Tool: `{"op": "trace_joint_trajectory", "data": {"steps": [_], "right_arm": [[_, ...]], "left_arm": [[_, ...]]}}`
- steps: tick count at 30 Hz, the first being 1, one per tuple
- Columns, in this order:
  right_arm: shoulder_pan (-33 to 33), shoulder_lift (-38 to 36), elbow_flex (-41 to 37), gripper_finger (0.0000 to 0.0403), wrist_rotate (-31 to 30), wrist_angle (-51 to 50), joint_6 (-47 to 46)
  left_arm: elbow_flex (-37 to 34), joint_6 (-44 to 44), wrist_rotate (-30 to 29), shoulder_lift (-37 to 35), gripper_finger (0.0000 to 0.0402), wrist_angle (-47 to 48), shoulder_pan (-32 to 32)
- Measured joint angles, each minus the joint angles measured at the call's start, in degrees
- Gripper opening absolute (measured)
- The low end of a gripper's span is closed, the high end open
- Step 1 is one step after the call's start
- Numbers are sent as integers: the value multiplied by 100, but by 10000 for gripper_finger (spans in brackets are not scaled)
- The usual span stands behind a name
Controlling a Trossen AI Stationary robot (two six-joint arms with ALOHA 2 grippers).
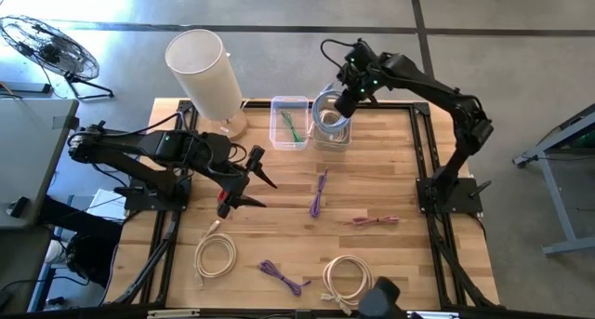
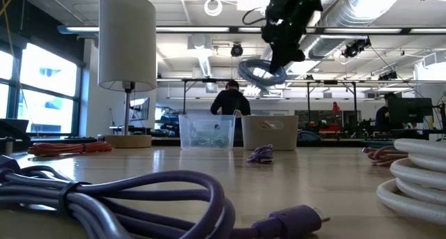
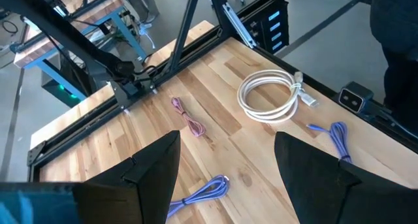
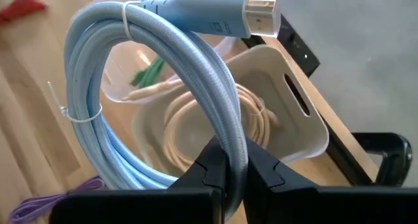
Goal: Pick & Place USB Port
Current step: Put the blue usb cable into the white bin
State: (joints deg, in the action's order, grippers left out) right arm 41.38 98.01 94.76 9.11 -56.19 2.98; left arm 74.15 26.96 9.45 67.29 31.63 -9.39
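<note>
Blue cable [image 4: 163,93] clamped in right gripper [image 4: 228,162] | hovering over white bin [image 4: 281,119] at 12 o'clock | next: lower, release | left gripper [image 1: 253,179] idle, fingers apart

Braided blue cable [image 4: 163,87], wooden table [image 1: 372,184]

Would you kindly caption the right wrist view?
Right gripper holds a coiled blue cable above the white bin.

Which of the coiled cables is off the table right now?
The light blue cable, pinched in the right gripper above the white bin. The cream, purple and pink cables all lie on the wooden table.
</note>
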Motion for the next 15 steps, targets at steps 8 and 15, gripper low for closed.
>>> {"op": "trace_joint_trajectory", "data": {"steps": [8, 15], "right_arm": [[19, 456, 0, 12, 145, 19, -2], [156, 663, 0, 12, 173, -74, -63]], "left_arm": [[0, -2, -2, 0, 243, 3, 0], [0, -2, -17, 0, 243, 11, 0]]}}
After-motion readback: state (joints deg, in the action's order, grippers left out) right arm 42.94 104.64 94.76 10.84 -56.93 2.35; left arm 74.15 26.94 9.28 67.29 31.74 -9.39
